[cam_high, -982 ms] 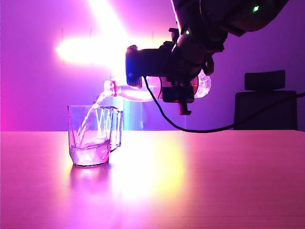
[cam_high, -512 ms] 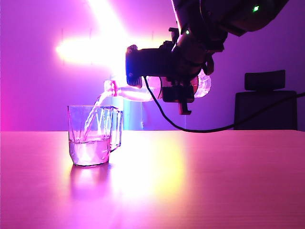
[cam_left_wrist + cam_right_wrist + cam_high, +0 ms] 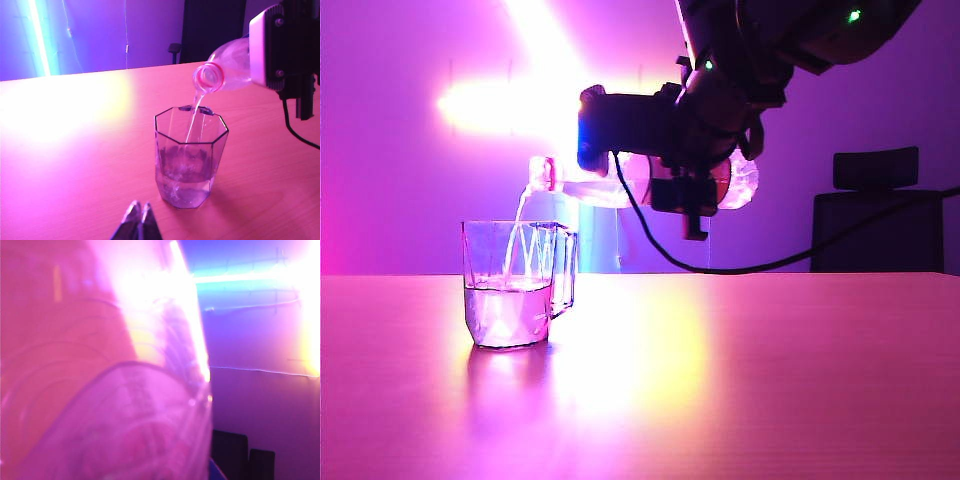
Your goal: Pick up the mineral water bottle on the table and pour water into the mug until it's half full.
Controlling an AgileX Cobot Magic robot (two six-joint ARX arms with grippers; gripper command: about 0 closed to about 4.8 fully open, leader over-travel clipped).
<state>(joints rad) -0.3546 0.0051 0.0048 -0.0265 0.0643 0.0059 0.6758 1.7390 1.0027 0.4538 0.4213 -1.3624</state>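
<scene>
Exterior view: the right gripper [image 3: 682, 165] holds the mineral water bottle [image 3: 620, 187] almost level above the table [image 3: 740, 370], its jaws clamped around the bottle's body. The open neck points left, over the mug [image 3: 515, 285], which stands on the table's left side. A thin stream of water [image 3: 517, 240] falls from the mouth into the mug. The water level sits near half the mug's height.

Left wrist view: the left gripper [image 3: 138, 220] waits above the table, short of the mug [image 3: 190, 155], fingers pressed together and holding nothing. The bottle's mouth [image 3: 210, 77] hangs just above the far rim, with the stream running inside.

Right wrist view: the bottle's clear wall [image 3: 115, 405] fills the left part of the frame, close and blurred; the fingers cannot be made out.

The pouring step looks nearly finished. The next move likely calls for tipping the bottle back upright before the mug overfills.

Compared with a second earlier, the water stands noticeably higher, the stream is thinner and steeper, and the bottle's neck sits slightly higher and further left.
</scene>
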